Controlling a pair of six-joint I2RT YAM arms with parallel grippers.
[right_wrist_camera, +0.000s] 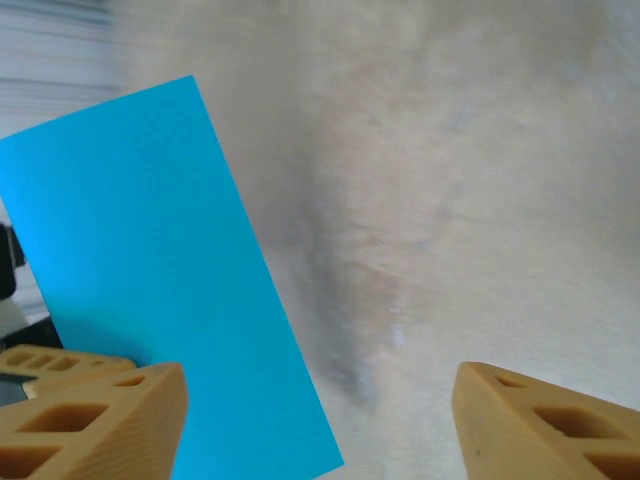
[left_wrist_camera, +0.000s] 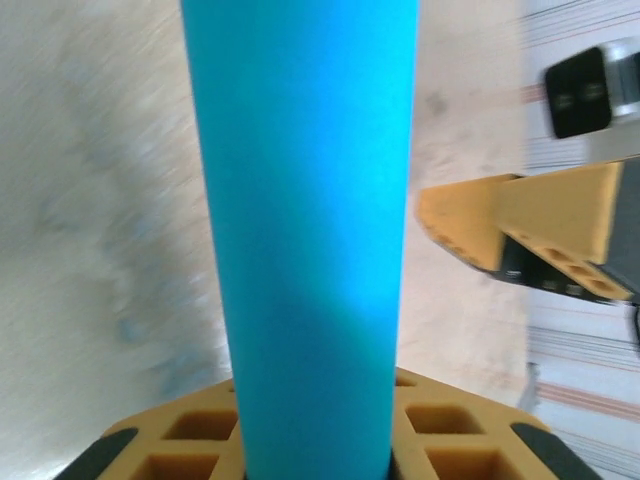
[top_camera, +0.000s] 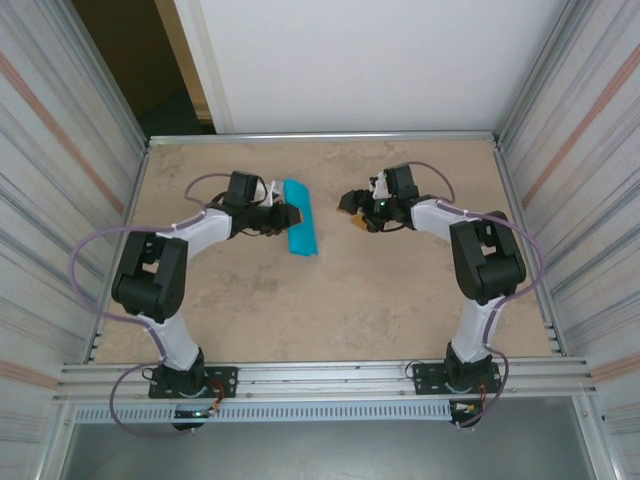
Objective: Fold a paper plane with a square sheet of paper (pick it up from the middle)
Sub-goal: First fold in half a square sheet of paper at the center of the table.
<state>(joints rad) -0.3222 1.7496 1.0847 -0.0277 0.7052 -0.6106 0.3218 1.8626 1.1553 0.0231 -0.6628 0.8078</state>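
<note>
Left gripper (top_camera: 287, 216) is clamped on the square sheet of paper (top_camera: 300, 230), as far as I can judge. On its wrist camera the teal strip rises straight out from between the fingers (left_wrist_camera: 190, 430), covering the pads, and nothing else touches it. The sheet reads as a long rectangle rather than a square, so I take it to be folded in half. It juts out past the left fingertips, tilted on edge and seemingly off the table (top_camera: 350, 300). Right gripper (top_camera: 351, 215) is released, jaws spread wide, well apart from the paper and across it from the left gripper. On its own camera the sheet sits ahead and to the left of its fingers.

What worries me is that the hold is near the middle of one long side of a thin, floppy strip. A quick swing could make the free ends sag or twist, and the crease would drift out of line. If I bring the right gripper in carelessly, one finger may strike the face of the sheet instead of straddling its edge. That could buckle it or drag it out of the left pinch. The two sets of fingers are also near each other, so a sloppy approach could knock them together.

The left arm has its elbow folded back and its forearm reaching forward and inward, with the fingers pointing toward the right arm. The right arm roughly mirrors it, forearm angled inward and fingers facing the paper.
</note>
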